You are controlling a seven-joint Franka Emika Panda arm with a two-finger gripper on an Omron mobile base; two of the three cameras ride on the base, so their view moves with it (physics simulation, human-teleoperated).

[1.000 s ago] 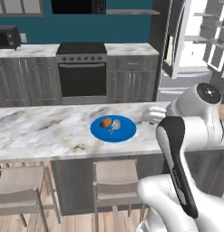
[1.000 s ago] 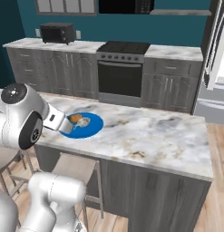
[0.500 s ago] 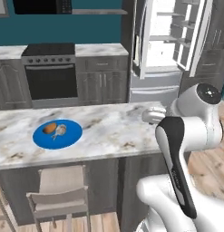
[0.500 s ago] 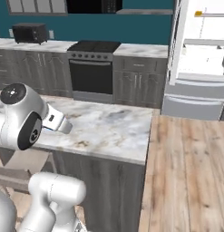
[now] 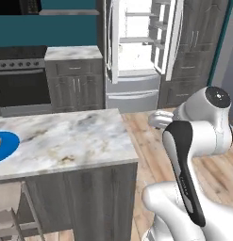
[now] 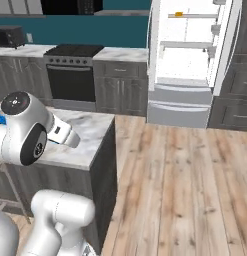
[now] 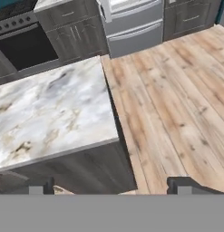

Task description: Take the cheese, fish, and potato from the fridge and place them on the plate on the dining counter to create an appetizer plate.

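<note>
The dining counter (image 5: pixel 66 139) has a smooth, polished marble top, grey-white with tan and grey veining, on a matt dark grey base with a faint wood grain; the plate (image 5: pixel 2 146) on it looks smooth and evenly blue, like glazed ceramic or plastic. The floor (image 6: pixel 185 180) is light wooden planking with visible grain and a soft sheen. The fridge (image 6: pixel 187 60) has a smooth white interior and brushed silver drawer fronts, the cabinets (image 6: pixel 120 85) beside the stove (image 6: pixel 70 75) are matt grey wood-grain, and the stove looks like glossy black glass and metal.
</note>
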